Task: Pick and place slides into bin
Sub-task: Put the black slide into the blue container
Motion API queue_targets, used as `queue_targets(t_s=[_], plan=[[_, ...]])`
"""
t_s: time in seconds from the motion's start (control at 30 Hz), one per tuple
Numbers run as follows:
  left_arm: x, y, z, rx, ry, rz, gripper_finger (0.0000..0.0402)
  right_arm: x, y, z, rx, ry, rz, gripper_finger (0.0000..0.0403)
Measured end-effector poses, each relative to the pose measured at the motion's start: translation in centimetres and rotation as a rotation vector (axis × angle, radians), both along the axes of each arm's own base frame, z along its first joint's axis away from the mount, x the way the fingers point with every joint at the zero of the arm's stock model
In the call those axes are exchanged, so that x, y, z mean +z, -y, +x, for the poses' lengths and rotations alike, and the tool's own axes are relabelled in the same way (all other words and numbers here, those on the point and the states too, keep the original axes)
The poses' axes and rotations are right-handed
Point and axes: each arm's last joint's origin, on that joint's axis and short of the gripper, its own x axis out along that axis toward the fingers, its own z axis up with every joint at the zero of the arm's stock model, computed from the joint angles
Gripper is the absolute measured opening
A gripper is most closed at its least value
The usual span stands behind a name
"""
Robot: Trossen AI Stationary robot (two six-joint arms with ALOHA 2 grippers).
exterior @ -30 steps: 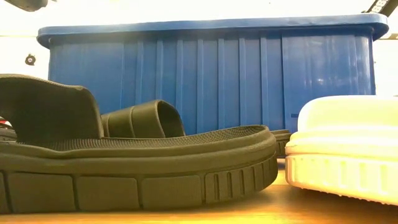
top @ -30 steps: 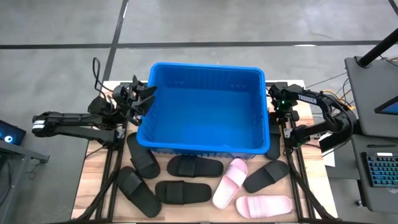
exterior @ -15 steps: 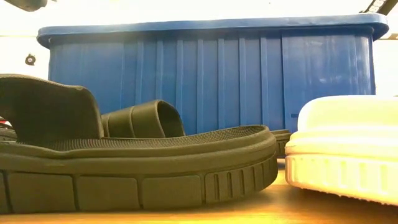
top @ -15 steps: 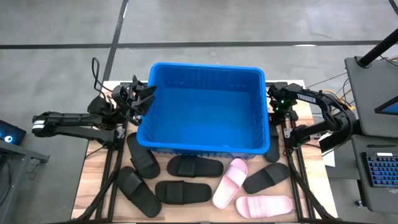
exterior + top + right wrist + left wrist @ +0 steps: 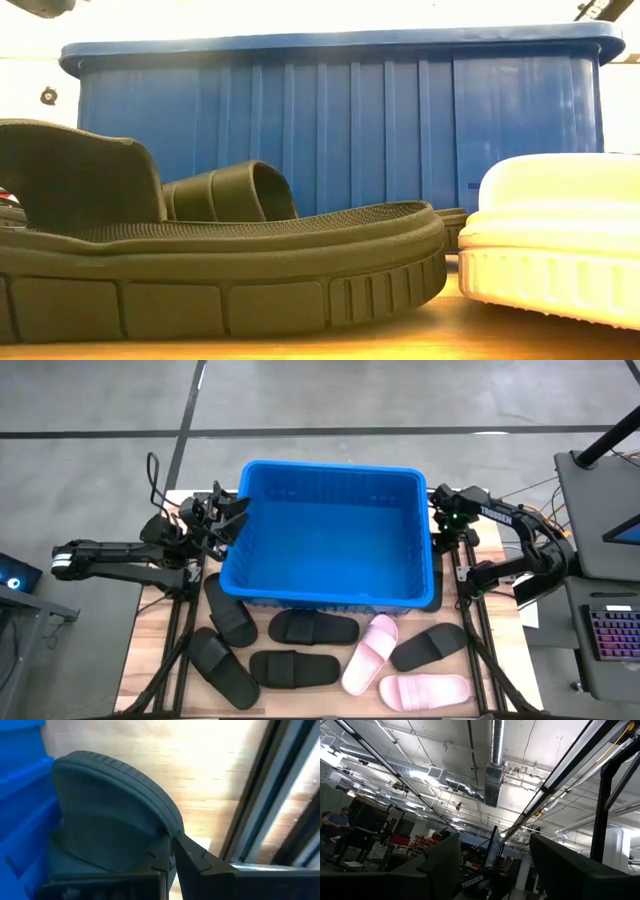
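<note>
The blue bin (image 5: 330,535) stands mid-table; it also shows in the low view (image 5: 340,120). Several black slides, such as one (image 5: 313,628), and two pink slides (image 5: 370,652) (image 5: 425,688) lie soles down on the table in front of the bin. My right gripper (image 5: 447,525) is by the bin's far right corner, shut on another black slide (image 5: 110,810), which is mostly hidden in the high view. My left gripper (image 5: 228,515) is at the bin's far left corner, open and empty, and in its wrist view it points up at the ceiling (image 5: 495,865). My right gripper pinches the black slide's sole rim (image 5: 167,827) between its two fingers, at one side near a rounded end. The fingers point down. The slide reaches below the fingers beside the bin's outer wall (image 5: 25,780), footbed toward the camera. Whether it is clear of the table, I cannot tell.
A black slide (image 5: 200,260) and a pink slide (image 5: 550,240) lie close in front of the low camera. Metal frame rails (image 5: 470,630) run along the table's right and left sides. A keyboard (image 5: 612,635) sits off the table's right edge.
My right gripper has shifted a little toward the table's far edge beside the bin's right wall.
</note>
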Motion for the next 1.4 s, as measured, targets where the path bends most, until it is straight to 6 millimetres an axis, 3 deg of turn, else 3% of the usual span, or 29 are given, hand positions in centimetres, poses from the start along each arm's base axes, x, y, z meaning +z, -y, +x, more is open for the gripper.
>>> queue_targets(t_s=[0.4, 1.13, 1.4], plan=[[0.0, 0.0, 0.0, 0.014, 0.001, -0.011, 0.0223, 3.5, 0.2, -0.2, 0.059, -0.073, -0.043, 0.0008], [0.0, -0.1, 0.0, 0.014, 0.001, -0.011, 0.0223, 12.7, 1.1, -0.2, 0.119, -0.128, -0.196, 0.0008], [0.0, -0.1, 0.0, 0.014, 0.001, -0.011, 0.0223, 14.8, 1.2, -0.3, 0.122, -0.151, -0.263, 0.0008]])
